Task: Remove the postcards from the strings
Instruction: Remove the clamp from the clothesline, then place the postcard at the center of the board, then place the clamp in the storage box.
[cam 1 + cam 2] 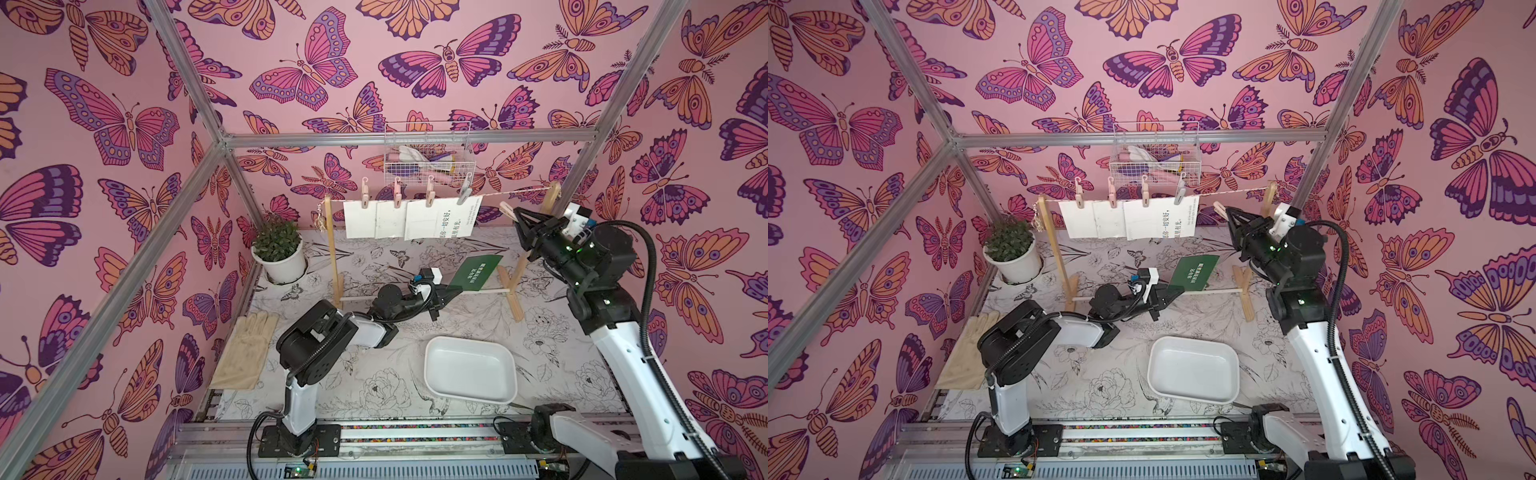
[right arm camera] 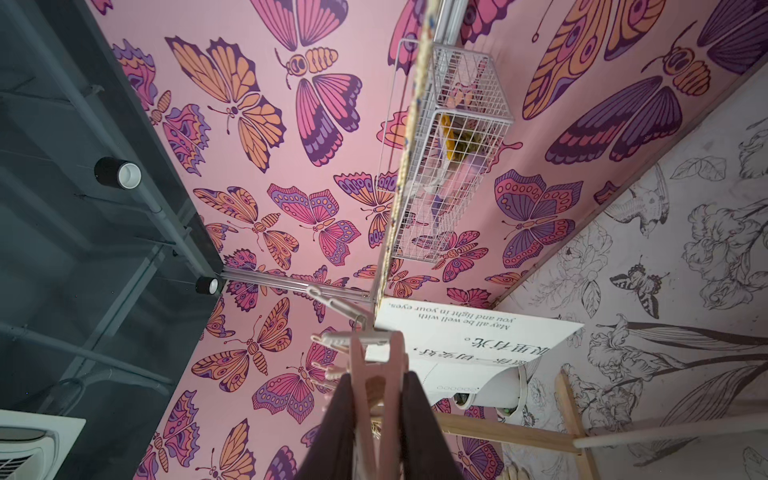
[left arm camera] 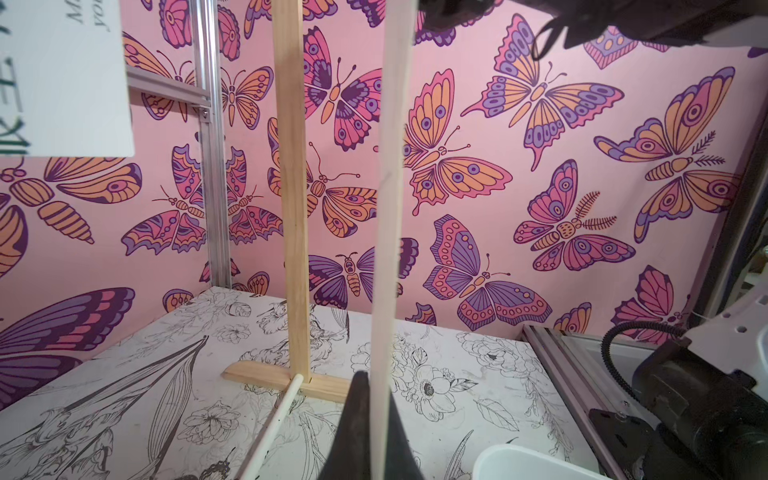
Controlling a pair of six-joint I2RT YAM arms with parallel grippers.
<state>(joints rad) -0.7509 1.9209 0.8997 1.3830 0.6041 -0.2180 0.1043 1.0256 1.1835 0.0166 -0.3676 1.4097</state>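
1. My left pincer (image 1: 456, 291) is pressed together on the lower corner of the dark green postcard (image 1: 477, 272).
2. That card slants up and away from my left fingertips. It is off the cord (image 1: 513, 192) and held above the white dowel (image 1: 374, 297) at the foot of the wooden rack (image 1: 333, 249).
3. In my left wrist view the card stands edge-on as a pale strip, rising straight out from between my dark fingers (image 3: 357, 419).
4. My right pincer (image 1: 514, 212) is clamped on a pink clothespin (image 1: 506, 209), which sticks out past my fingertips.
5. In both top views that clothespin sits below the cord and apart from it. No card hangs from it.
6. In my right wrist view the clothespin is wedged between my two fingers (image 2: 336, 415), and the cord runs away ahead of them.
7. Four cards hang from the cord, beyond my right fingertips and above my left pincer.
8. The postcard with black Chinese writing (image 1: 457, 218) hangs nearest my right pincer, held by a grey peg (image 1: 464, 194).
9. Past it hang three plain white postcards (image 1: 359, 220), overlapping at their edges, under pink pegs (image 1: 397, 192).
10. A white tray (image 1: 469, 374) lies on the table on the near side of my left pincer, between my two arms.
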